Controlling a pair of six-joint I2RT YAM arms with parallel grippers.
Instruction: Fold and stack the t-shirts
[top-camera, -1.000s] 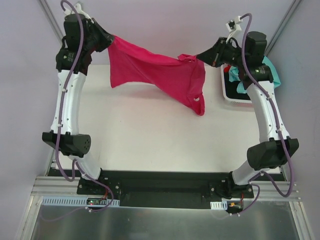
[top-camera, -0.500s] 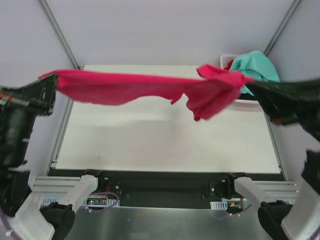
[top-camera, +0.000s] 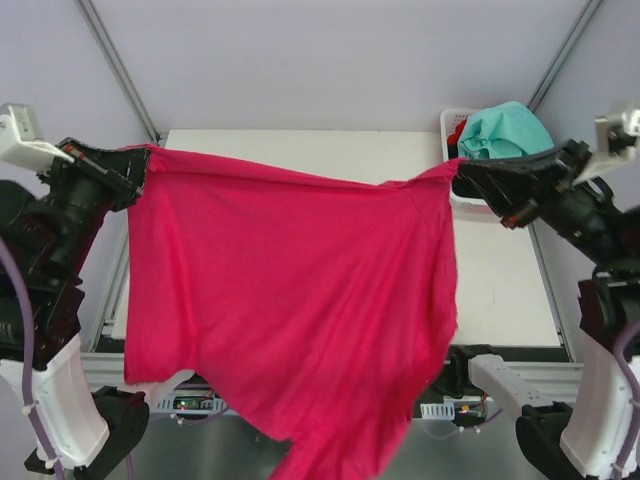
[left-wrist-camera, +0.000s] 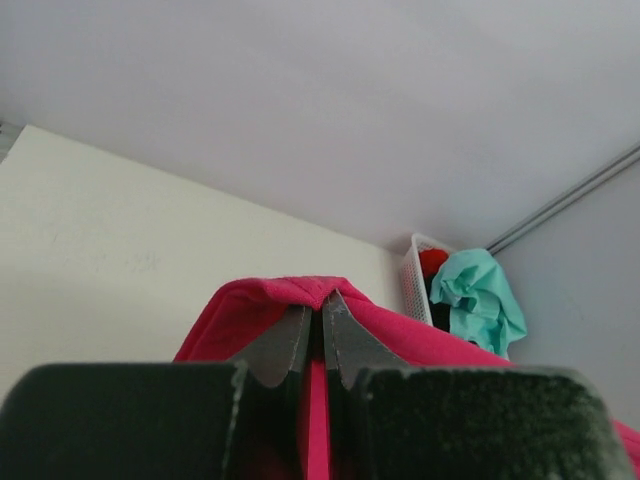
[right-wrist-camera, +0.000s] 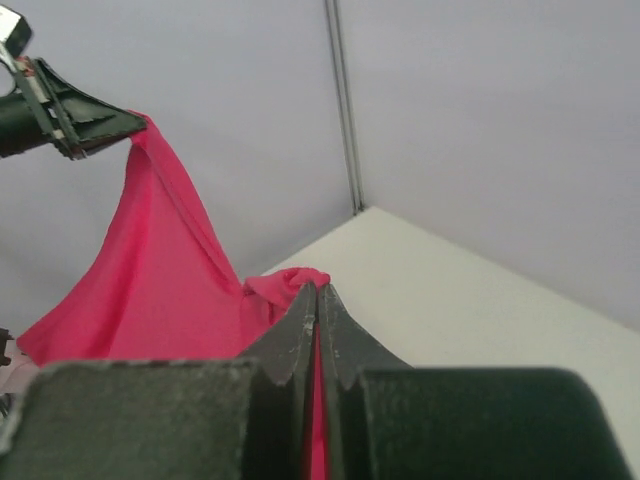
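High over the left edge of the table (top-camera: 500, 290), my left claw (top-camera: 140, 165) is pinched tight on one top corner of the magenta t-shirt (top-camera: 290, 300). Wrist view: both fingertips meet, with a fold of magenta cloth humped over and between them.

My right claw (top-camera: 462, 172) is clamped the same way on the opposite top corner, up above the table's right side. Its wrist view shows the tips together, with a small bunch of cloth at the pinch.

- Shirt position: wholly in the air, strung between my two claws and spread flat like a curtain facing the overhead camera.
- Held edge: runs left to right from claw to claw, fairly taut, dipping a little towards the middle.
- Long axis: runs from that held edge down towards the near side, over my arm bases.
- Lower end: leaves the bottom of the overhead view, so I cannot tell whether it touches anything.
- Lower outline: uneven, with a corner at lower left, then a step, then a longer tongue near the centre.
- A diagonal seam shows near the right-hand corner. Which end is collar or hem I cannot tell.

Outward: a white basket (top-camera: 447, 125) sits at the table's far right corner, just behind my right claw. A teal t-shirt (top-camera: 505, 128) is heaped over its rim, and a red t-shirt (top-camera: 460, 128) peeks out beside it.
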